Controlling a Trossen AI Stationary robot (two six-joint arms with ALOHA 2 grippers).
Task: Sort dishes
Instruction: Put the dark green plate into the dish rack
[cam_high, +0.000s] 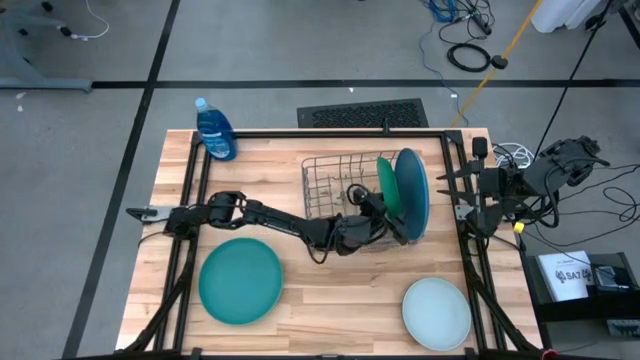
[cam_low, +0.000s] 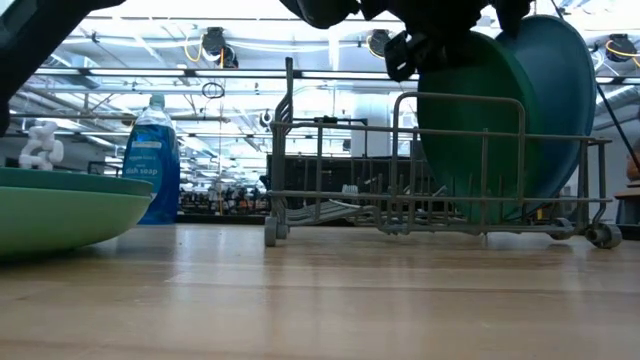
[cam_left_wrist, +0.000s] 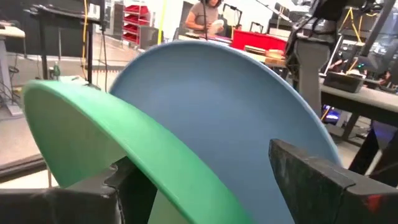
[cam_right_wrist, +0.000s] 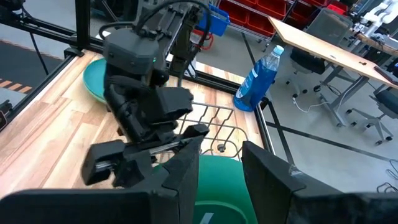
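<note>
Blue plastic bottle: upright near the table's far left corner, outside the rack.

Teal plate: flat on the wooden table, front left, well apart from the rack.

Left arm: reaches from the left edge across the table to the rack. Left gripper: at the green plate's rim, fingers spread wide on either side of the rim; in the left wrist view the rim passes between them with a gap showing, so no grip is evident.

Grey wire rack: centre of the table, toward the far side.

Green plate: standing on edge in the rack's right end, just in front of the blue plate.

Blue plate: standing on edge in the rack's right end, close behind the green plate; whether the two touch cannot be told.

Pale mint plate: flat on the table, front right.

Right gripper: above the table's right edge, to the right of the rack, fingers parted a little, holding nothing.
</note>
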